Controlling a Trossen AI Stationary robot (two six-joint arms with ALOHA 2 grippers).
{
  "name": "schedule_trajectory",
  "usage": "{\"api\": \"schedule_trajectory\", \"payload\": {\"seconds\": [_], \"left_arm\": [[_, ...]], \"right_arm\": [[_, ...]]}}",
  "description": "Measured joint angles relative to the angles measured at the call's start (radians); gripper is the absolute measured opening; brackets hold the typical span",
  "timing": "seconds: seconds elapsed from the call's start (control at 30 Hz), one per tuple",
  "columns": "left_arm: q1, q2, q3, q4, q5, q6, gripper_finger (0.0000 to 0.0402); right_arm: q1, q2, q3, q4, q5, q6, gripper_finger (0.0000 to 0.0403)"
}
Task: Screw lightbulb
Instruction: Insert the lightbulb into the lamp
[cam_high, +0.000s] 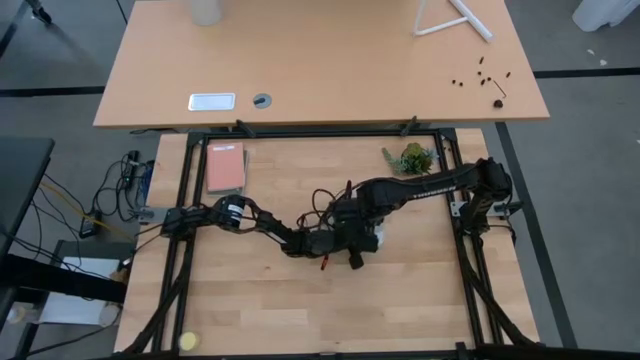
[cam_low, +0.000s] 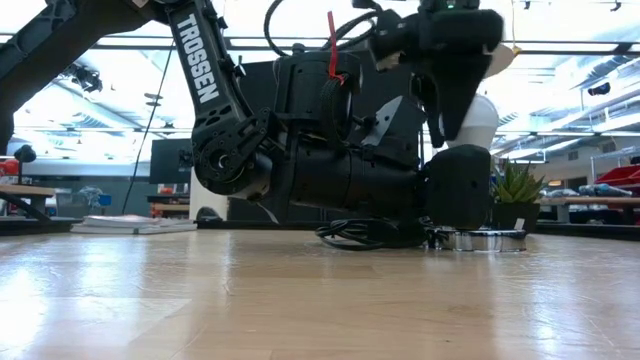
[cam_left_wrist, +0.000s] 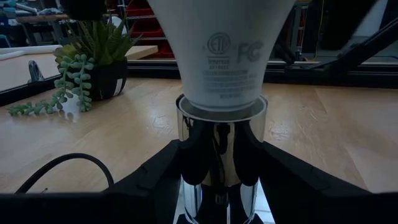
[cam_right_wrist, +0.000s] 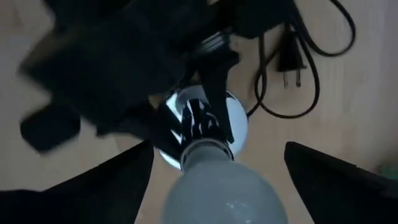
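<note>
Lightbulb (cam_left_wrist: 222, 53) upright in chrome socket (cam_left_wrist: 221, 155), base seated in socket mouth, printed marks on neck. Right fingers (cam_right_wrist: 214, 171) spread wide either side of bulb (cam_right_wrist: 224, 193), not touching it, bulb between them. Left fingers (cam_left_wrist: 217, 186) clamped on socket body from both sides, low on desk (cam_low: 300, 300). Black cord with plug (cam_right_wrist: 292, 62) just beyond socket. Potted succulent (cam_left_wrist: 93, 62) farther off on desk, past left fingers.
</note>
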Motion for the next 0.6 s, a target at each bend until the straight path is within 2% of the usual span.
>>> {"api": "schedule_trajectory", "payload": {"seconds": [0.13, 0.27, 0.6], "left_arm": [[0.0, 0.0, 0.0, 0.0, 0.0, 0.0, 0.02], [0.0, 0.0, 0.0, 0.0, 0.0, 0.0, 0.02], [0.0, 0.0, 0.0, 0.0, 0.001, 0.0, 0.02]], "right_arm": [[0.017, -0.001, -0.001, -0.05, 0.002, -0.211, 0.0371], [0.037, -0.001, -0.005, -0.072, 0.048, -0.41, 0.0364], [0.049, -0.003, -0.005, -0.041, 0.057, -0.811, 0.0346]]}}
